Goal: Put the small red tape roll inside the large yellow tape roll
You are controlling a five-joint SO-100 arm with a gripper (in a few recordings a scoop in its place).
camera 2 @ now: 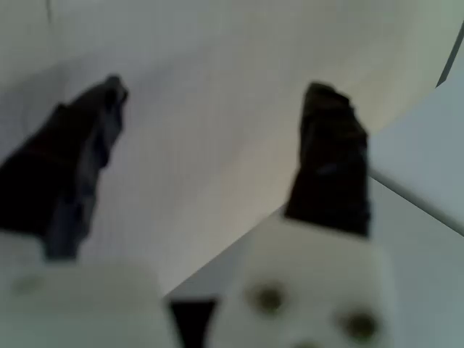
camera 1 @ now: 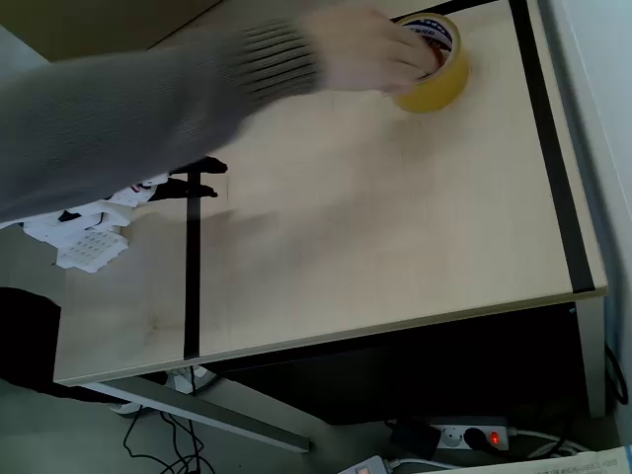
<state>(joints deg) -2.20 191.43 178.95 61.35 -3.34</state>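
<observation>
The large yellow tape roll (camera 1: pixel 434 81) stands near the table's far edge in the overhead view. A person's hand (camera 1: pixel 365 47), blurred, lies over its left side, with a grey sleeve (camera 1: pixel 128 118) stretching in from the left. The small red tape roll is hidden. My gripper (camera 1: pixel 202 178) pokes out dark from under the sleeve at the table's left, far from the yellow roll. In the wrist view my gripper (camera 2: pixel 217 94) is open, its black fingers (camera 2: pixel 330 159) wide apart with nothing between them, above pale table surface.
Black tape lines run across the table at the left (camera 1: pixel 192 286) and along the right side (camera 1: pixel 553 168). My arm's white parts (camera 1: pixel 89 242) sit at the left edge. A power strip (camera 1: pixel 469 434) and cables lie on the floor below the front edge.
</observation>
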